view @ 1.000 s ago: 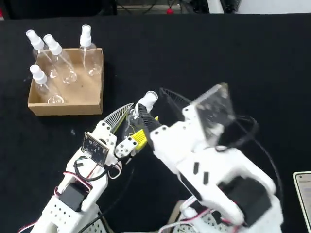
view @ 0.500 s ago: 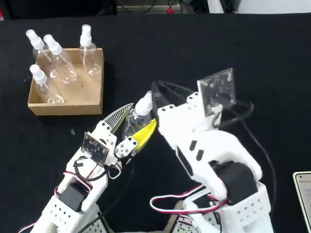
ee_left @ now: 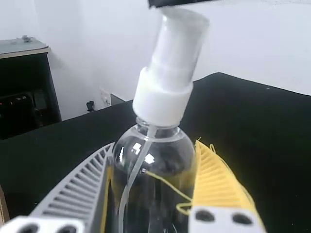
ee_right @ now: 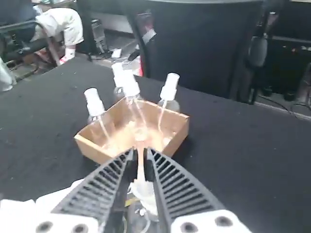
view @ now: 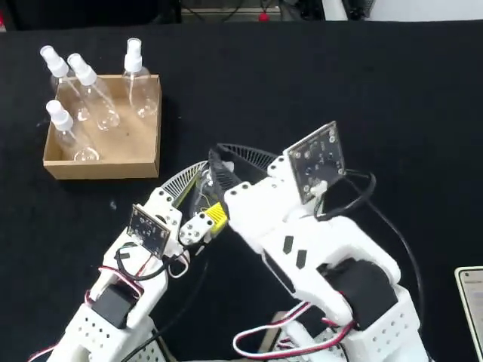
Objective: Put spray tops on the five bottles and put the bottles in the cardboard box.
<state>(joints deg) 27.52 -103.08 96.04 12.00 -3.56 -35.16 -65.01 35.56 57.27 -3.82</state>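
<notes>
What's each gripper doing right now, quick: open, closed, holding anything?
Left gripper: closed, holding the bottle.
Right gripper: closed on nothing.

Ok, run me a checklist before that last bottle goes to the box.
1. Grip: left gripper shut on the bottle: ok.
2. Seating: spray top on the bottle's neck: ok.
3. Tightness: spray top screwed fully down: cannot tell.
4. Release: right gripper off the spray top: ok.
5. Space: cardboard box has bare floor beside the four capped bottles: ok.
</notes>
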